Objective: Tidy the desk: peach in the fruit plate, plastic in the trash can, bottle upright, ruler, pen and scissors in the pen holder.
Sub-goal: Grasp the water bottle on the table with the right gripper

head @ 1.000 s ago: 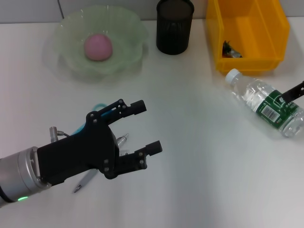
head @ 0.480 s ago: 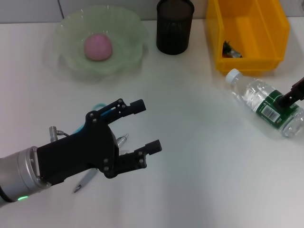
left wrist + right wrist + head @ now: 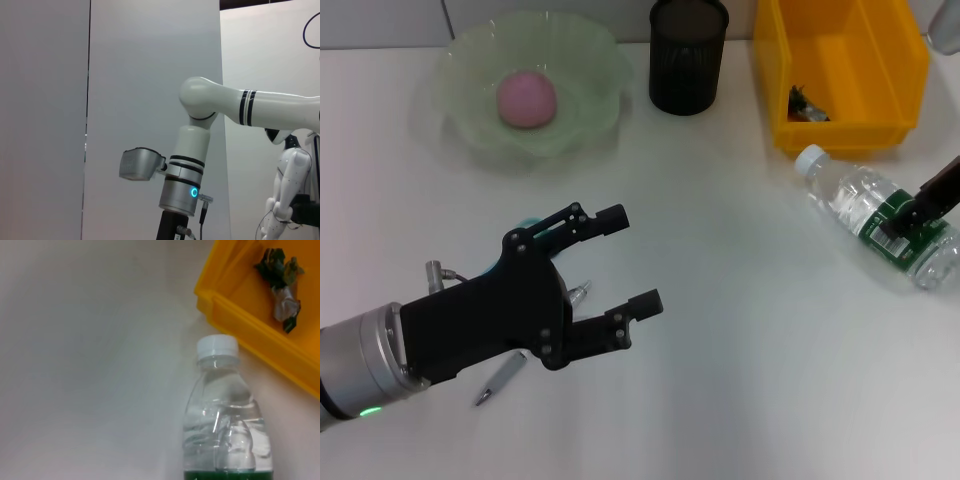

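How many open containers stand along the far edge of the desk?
3. The fruit plate with the peach is toward the robot's left, the black pen holder in the middle, the yellow trash can toward its right. None seems hidden.

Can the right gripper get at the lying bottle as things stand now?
Probably yes. The right gripper is already at the green label of the bottle, which lies on the table beside the yellow bin with nothing over it.

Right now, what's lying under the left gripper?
Under the open left gripper, a silver pen pokes out on the white desk, and a teal handle shows behind it. The gripper body covers the rest.
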### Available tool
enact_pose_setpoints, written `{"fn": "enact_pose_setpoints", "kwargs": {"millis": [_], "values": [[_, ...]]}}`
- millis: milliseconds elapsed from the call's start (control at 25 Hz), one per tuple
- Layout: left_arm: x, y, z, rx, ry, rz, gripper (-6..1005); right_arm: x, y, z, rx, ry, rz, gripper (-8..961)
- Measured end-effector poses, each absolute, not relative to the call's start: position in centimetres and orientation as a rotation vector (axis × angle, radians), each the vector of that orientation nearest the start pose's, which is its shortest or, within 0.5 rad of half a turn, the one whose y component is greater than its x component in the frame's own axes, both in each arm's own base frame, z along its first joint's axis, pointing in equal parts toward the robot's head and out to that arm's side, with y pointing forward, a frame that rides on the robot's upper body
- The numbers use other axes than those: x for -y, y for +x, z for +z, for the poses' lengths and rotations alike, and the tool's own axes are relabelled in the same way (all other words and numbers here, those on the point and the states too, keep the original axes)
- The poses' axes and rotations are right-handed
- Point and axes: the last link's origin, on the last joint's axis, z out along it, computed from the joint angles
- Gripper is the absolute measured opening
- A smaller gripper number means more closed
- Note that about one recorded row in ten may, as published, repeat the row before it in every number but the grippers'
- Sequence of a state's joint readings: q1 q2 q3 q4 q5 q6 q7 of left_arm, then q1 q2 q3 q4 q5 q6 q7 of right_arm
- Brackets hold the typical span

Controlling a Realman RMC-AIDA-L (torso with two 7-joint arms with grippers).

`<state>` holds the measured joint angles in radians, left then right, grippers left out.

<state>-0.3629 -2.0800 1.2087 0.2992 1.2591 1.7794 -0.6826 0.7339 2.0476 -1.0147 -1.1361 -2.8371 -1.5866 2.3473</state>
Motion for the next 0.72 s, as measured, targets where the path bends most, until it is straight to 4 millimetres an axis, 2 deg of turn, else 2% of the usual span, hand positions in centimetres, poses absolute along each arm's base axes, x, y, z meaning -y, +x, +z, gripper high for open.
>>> {"fn": "enact_pose_setpoints", "kwargs": {"millis": [720], "values": [[-24.2, -24.7, -4.2, 0.082, -2.539, -1.304, 681, -39.8, 23.8, 3.4, -1.006, -2.445, -0.589, 819]]}}
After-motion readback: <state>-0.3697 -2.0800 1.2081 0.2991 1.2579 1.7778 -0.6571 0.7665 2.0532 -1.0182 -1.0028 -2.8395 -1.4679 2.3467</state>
